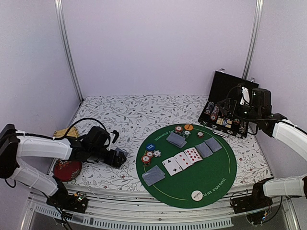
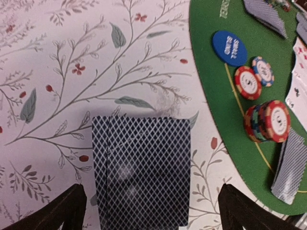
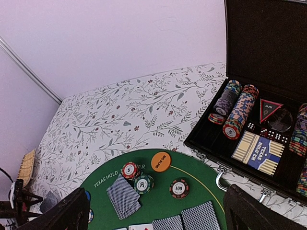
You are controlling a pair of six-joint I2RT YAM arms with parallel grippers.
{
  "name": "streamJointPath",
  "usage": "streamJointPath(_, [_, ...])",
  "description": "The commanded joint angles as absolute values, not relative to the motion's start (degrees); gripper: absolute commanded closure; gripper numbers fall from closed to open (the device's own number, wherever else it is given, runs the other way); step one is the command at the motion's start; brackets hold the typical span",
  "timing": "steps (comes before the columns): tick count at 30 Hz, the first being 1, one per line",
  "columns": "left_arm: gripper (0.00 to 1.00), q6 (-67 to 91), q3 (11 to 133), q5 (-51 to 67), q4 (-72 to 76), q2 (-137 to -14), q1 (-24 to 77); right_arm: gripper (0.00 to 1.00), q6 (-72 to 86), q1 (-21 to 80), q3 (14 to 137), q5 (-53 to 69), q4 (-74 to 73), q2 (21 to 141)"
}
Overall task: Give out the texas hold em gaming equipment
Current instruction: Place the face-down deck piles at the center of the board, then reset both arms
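Note:
A stack of playing cards [image 2: 141, 167] with dark diamond-pattern backs lies flat on the floral cloth, just left of the green round mat [image 1: 211, 179]. My left gripper [image 2: 151, 211] is open, one finger on each side of the cards and neither touching them. In the top view the left gripper [image 1: 121, 157] partly hides this stack. On the mat sit a blue disc [image 2: 230, 48], chips [image 2: 268, 121], an orange disc [image 3: 160, 161], a white disc [image 1: 196, 195], face-up cards [image 1: 182, 160] and face-down pairs [image 1: 153, 176]. My right gripper [image 3: 158, 215] hangs open and empty, high over the mat's far edge.
An open black case [image 3: 268, 48] with rows of chips, dice and a card box stands at the back right, beside the mat. A red round cushion [image 1: 66, 169] and a straw basket [image 1: 65, 132] lie at the left edge by my left arm.

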State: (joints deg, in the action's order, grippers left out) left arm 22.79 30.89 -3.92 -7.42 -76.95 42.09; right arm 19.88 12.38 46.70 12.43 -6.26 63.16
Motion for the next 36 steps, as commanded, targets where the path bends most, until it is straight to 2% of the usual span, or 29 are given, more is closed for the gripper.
streamJointPath(1, [0.02,20.7,31.3,-5.2,-8.6,-69.8,42.2,0.01,18.3,12.6,49.8,12.6,-6.0,62.5])
streamJointPath(7, [0.02,14.1,34.8,-7.2,-7.0,-59.8,42.3,0.01,17.5,12.2,51.1,12.3,-5.1,62.3])
streamJointPath(11, [0.02,11.4,37.1,-14.0,-3.3,-58.0,40.6,0.01,16.9,10.9,51.0,10.5,-3.0,62.0])
streamJointPath(16, [0.02,12.9,38.5,-22.9,2.4,-62.3,29.0,0.01,14.9,7.4,45.6,2.8,6.0,58.2])
streamJointPath(19, [0.02,14.9,36.8,-32.6,6.4,-63.9,22.0,0.01,13.2,6.4,39.8,-4.3,11.4,54.7])
streamJointPath(23, [0.02,8.2,27.6,-41.0,24.3,-62.9,16.7,0.01,9.7,5.6,31.0,-11.0,20.1,49.8])
streamJointPath(28, [0.02,-0.1,14.4,-35.1,53.0,-67.1,11.0,0.01,4.5,5.3,14.6,-14.2,40.5,48.5])
streamJointPath(32, [0.02,-0.6,9.9,-27.5,67.5,-75.0,7.5,0.01,3.2,5.2,6.6,-14.5,53.1,52.7])
streamJointPath(36, [0.02,-2.0,10.2,-20.8,72.0,-77.9,6.3,0.01,0.7,5.0,2.0,-14.1,65.1,60.5])
